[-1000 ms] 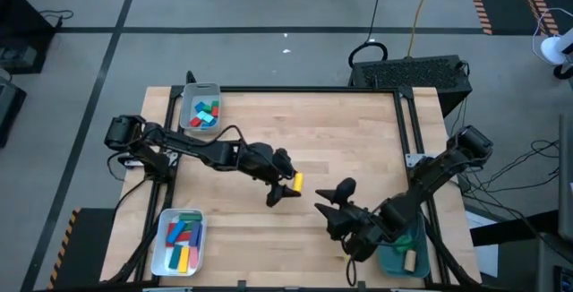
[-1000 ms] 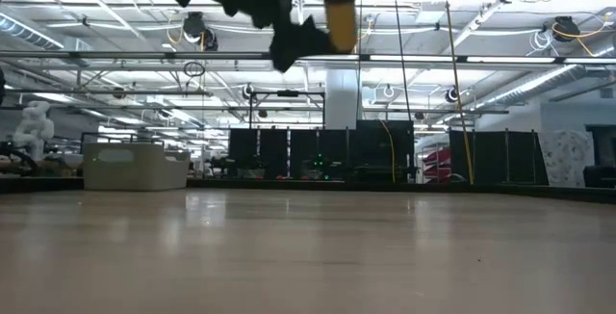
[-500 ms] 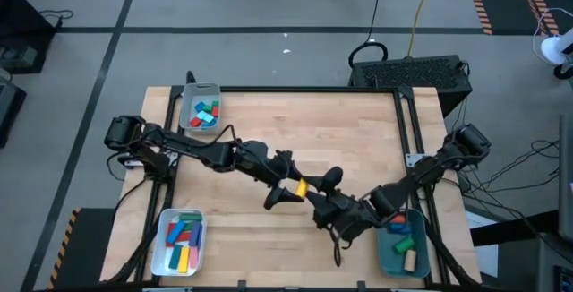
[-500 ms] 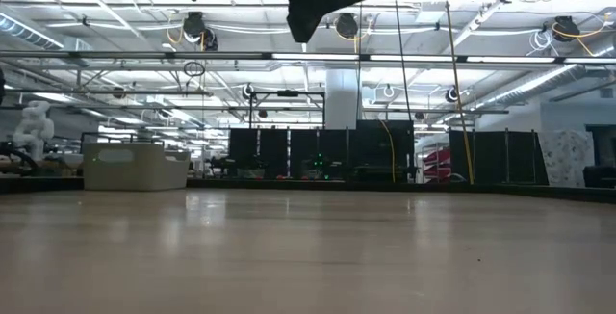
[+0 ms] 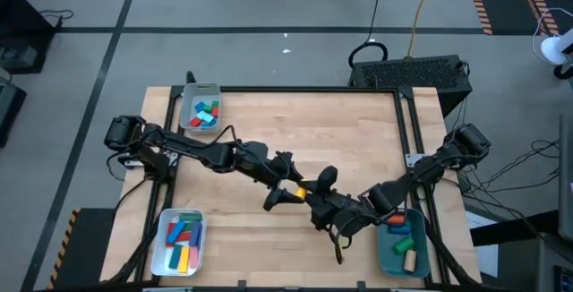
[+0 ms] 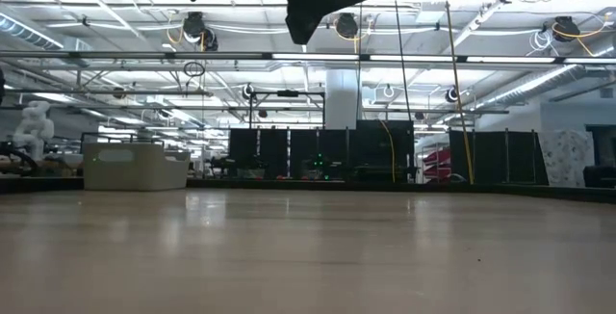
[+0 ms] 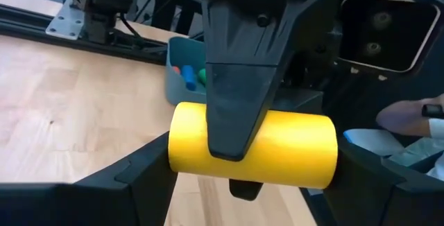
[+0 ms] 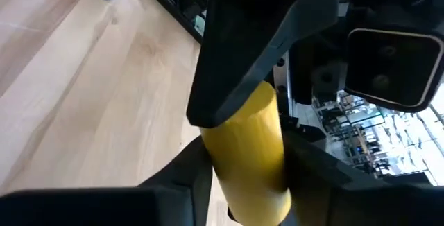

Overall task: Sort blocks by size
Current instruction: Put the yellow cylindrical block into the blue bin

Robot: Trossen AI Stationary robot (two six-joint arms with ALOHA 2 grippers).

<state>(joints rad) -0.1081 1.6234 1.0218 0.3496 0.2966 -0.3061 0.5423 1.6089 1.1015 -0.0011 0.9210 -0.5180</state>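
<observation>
— Where's the yellow cylinder [image 7: 253, 148]?
— Mid-air above the worktop [image 5: 358, 140] centre. My left gripper [image 5: 288, 188] has its jaws clamped on its ends; the right gripper [image 5: 315, 193] has jaws around its middle.
— Farther off?
— The teal tray [image 5: 395, 254].

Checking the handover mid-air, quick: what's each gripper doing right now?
Left gripper: shut on the yellow cylinder, by its ends.
Right gripper: closed around the same cylinder's middle.

Smooth matt yellow cylinder [image 7: 253, 148]; pale wood-grain table [image 5: 358, 131]; matt black claws.
</observation>
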